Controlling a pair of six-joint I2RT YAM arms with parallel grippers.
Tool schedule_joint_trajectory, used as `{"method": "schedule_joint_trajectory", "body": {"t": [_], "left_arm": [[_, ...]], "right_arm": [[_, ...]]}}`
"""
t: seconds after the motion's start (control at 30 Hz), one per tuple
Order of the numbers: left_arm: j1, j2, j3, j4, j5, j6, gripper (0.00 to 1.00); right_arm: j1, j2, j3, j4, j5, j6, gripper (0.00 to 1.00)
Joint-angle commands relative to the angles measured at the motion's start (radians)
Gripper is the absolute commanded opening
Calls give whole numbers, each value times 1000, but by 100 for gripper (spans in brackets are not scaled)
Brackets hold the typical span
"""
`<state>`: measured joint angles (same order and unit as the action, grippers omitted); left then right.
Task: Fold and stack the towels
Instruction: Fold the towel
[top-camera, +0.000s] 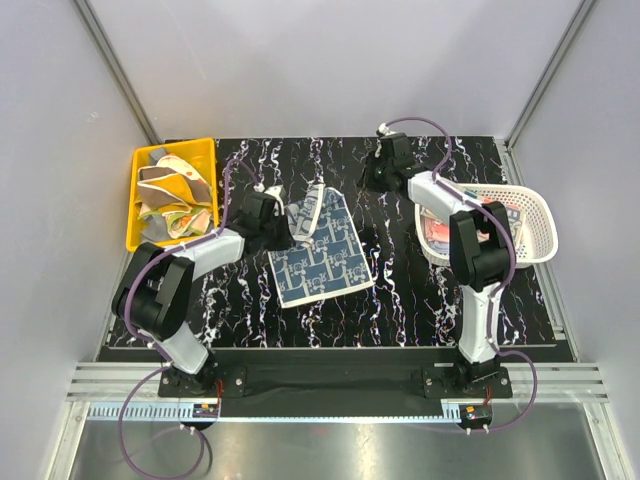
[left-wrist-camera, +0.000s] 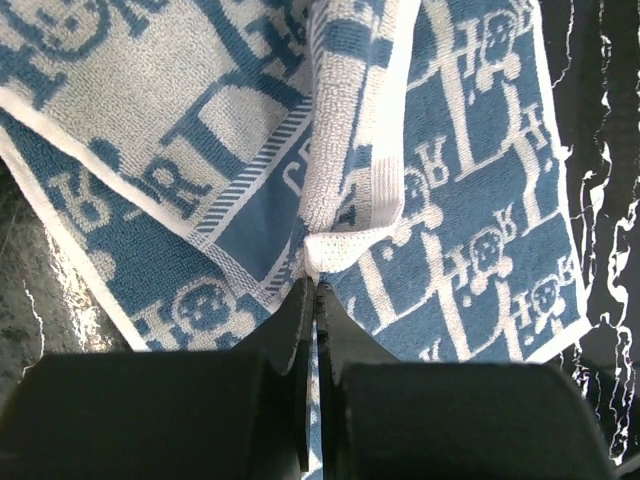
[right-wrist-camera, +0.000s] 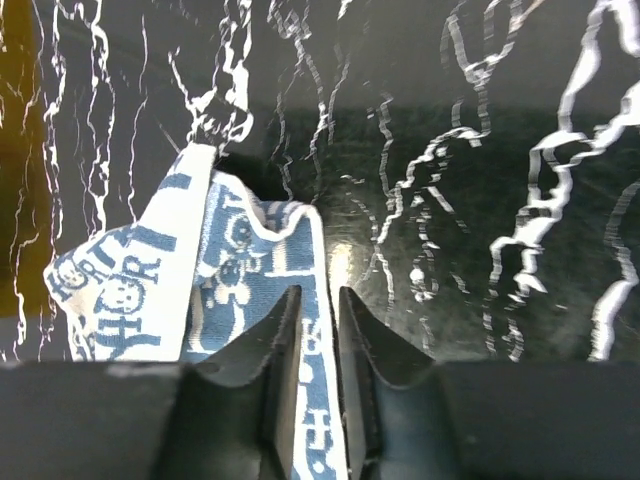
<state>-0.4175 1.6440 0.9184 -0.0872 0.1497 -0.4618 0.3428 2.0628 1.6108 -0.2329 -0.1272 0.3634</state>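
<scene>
**Left pincer pinches the blue-white towel; right pincer slightly spread at its edge**

The blue-white towel (top-camera: 325, 260) lies around the middle of the black, white-veined desk (top-camera: 420, 300), between the two arms. Most of it rests flat, patterned face up. Its far left part is lifted and folded over toward the right.

The left pincer (top-camera: 283, 222) is at that raised part. In the left wrist view its fingers are pressed together (left-wrist-camera: 312, 285) on a bunched fold of the towel's white border (left-wrist-camera: 480, 200), so it is pinching the cloth.

The right pincer (top-camera: 372, 178) sits near the far side of the desk, just right of the towel's far edge. In the right wrist view its jaws stand a little apart (right-wrist-camera: 317, 295). A white-bordered strip of the towel (right-wrist-camera: 240, 250) shows in the gap, and whether the fingers touch it cannot be told.

A heap of other towels (top-camera: 175, 200), grey and orange-yellow among them, lies crumpled in the yellow bin (top-camera: 133, 200) at the far left. The white slotted basket (top-camera: 535, 215) stands at the right edge of the desk.
</scene>
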Motion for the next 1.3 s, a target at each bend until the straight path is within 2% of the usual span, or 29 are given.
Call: {"method": "schedule_joint_trajectory", "body": {"t": [0.0, 0.37, 0.6, 0.9, 1.27], "left_arm": [[-13, -36, -30, 63, -10, -1, 0], [-33, -19, -44, 33, -25, -2, 0], [-33, -15, -41, 32, -22, 5, 0], [-33, -16, -38, 24, -22, 6, 0], [-33, -24, -35, 17, -25, 12, 0]], "right_arm": [[57, 31, 55, 60, -49, 19, 30], [165, 204, 270, -6, -14, 14, 36], [173, 298, 411, -85, 17, 16, 42], [171, 404, 537, -112, 27, 12, 44], [150, 422, 511, -31, -26, 83, 48]]}}
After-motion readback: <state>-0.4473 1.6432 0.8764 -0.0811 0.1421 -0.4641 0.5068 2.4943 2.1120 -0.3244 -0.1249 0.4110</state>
